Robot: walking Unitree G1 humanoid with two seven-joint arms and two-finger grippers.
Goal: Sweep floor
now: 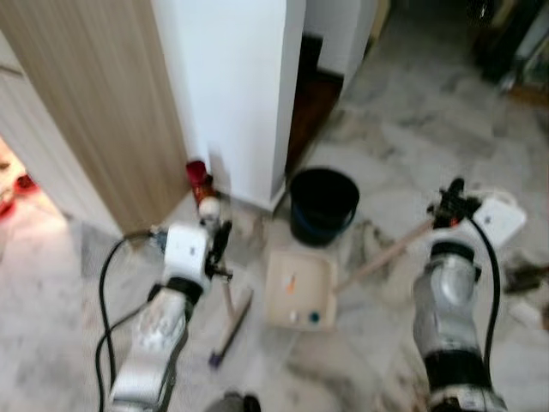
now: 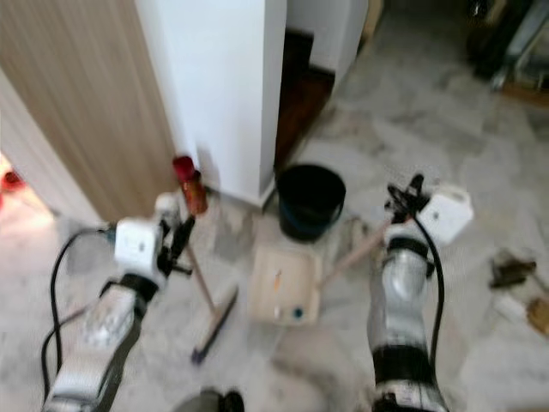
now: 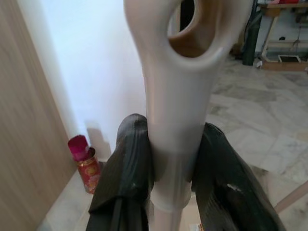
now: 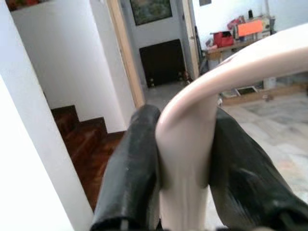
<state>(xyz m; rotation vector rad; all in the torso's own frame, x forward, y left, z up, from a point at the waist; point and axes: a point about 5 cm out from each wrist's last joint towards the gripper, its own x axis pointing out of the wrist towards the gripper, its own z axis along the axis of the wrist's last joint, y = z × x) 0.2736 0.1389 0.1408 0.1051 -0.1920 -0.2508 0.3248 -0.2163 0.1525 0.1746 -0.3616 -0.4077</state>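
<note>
My left gripper [image 1: 221,245] is shut on the top of a pale broom handle [image 3: 175,120]. The handle runs down to the broom head [image 1: 233,324], which rests on the marble floor. My right gripper [image 1: 450,206] is shut on the curved end of the dustpan's long handle [image 4: 187,139]. The cream dustpan [image 1: 300,266] lies flat on the floor between my arms. A few small bits sit in it, among them an orange one [image 1: 291,283] and a blue one [image 1: 314,318]. The broom head lies just left of the pan.
A black bucket [image 1: 323,204] stands right behind the dustpan, by a white pillar [image 1: 236,94]. A red can [image 1: 198,176] sits at the foot of a wooden panel [image 1: 103,103]. Dark wooden steps [image 1: 309,94] rise behind the pillar. Scraps [image 2: 512,270] lie on the floor at the right.
</note>
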